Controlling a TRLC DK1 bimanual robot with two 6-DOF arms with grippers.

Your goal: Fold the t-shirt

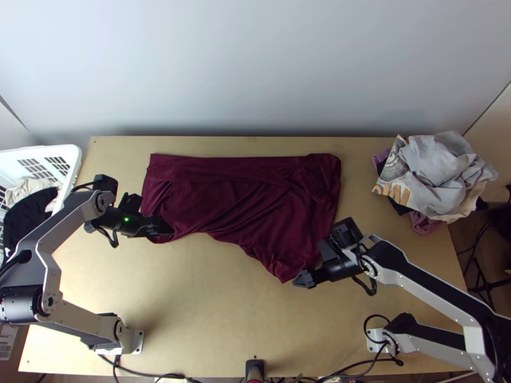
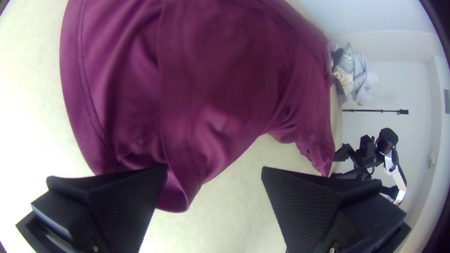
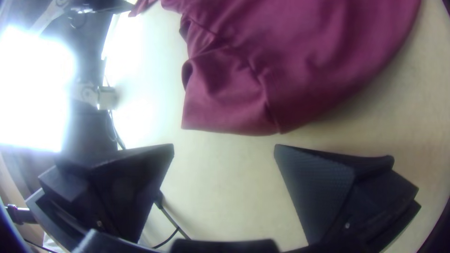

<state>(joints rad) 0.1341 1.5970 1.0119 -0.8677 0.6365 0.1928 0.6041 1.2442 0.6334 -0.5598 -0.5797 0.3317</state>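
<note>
A dark maroon t-shirt (image 1: 236, 198) lies across the table's far middle, its far edge fairly straight, its near side uneven and wrinkled, with a corner sticking out toward the table's near edge. At the shirt's left end is my left gripper (image 1: 167, 231); in the left wrist view the left gripper (image 2: 213, 171) stands open, one finger over the edge of the shirt (image 2: 225, 84). My right gripper (image 1: 304, 279) is beside the near corner. In the right wrist view the right gripper (image 3: 224, 147) is open, with bare table between its fingers and the shirt (image 3: 281, 70) just beyond them.
A loose pile of grey, white and dark clothes (image 1: 434, 175) lies at the table's far right corner. A white basket (image 1: 69, 156) holding clothes stands at the left edge. Cables (image 1: 211, 378) run along the near edge, and bare table (image 1: 217, 293) lies in front of the shirt.
</note>
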